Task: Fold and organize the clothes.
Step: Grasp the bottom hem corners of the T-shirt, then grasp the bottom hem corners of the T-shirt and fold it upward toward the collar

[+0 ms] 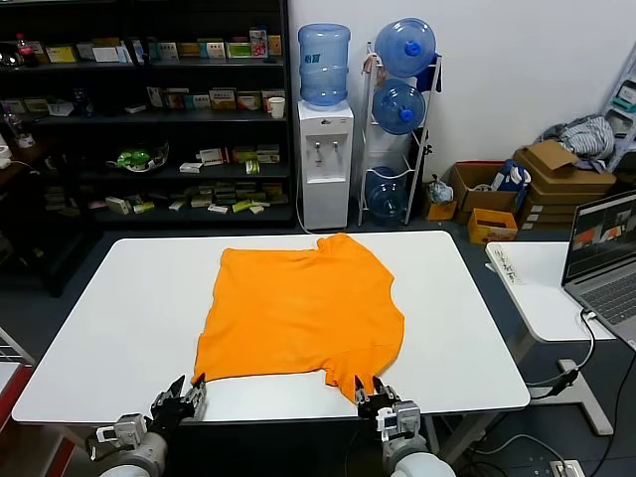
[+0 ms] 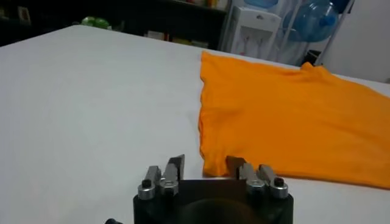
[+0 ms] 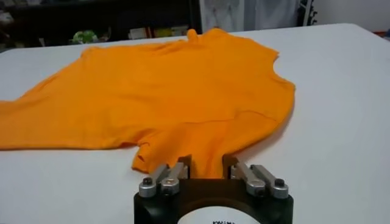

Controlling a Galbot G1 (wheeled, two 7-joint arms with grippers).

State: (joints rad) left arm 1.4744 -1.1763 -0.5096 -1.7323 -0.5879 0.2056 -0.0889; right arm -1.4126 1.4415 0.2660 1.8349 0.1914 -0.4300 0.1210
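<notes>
Head view shows an orange T-shirt [image 1: 298, 308] lying spread out in the middle of the white worktop [image 1: 109, 328], with its neck pointing to the right. It looks thin and soft, so I think it will be light and floppy. It will bend and sag when lifted, and it may slide a little on the smooth worktop. The best places to hold it are the two near corners, so both sides come up together.

The left tool [image 1: 191, 396] sits at the near edge of the worktop, right at the shirt's near left corner. In the left wrist view the left tool [image 2: 204, 165] has its fingers partly open, one on each side of the shirt's corner. The cloth edge lies between the tips, but they do not squeeze it yet.

The right tool [image 1: 370, 395] is at the near right corner, where a small flap of cloth hangs toward the robot. In the right wrist view the right tool [image 3: 206, 163] has its fingers partly open with the orange flap between them. They are not pinching the cloth yet.
</notes>
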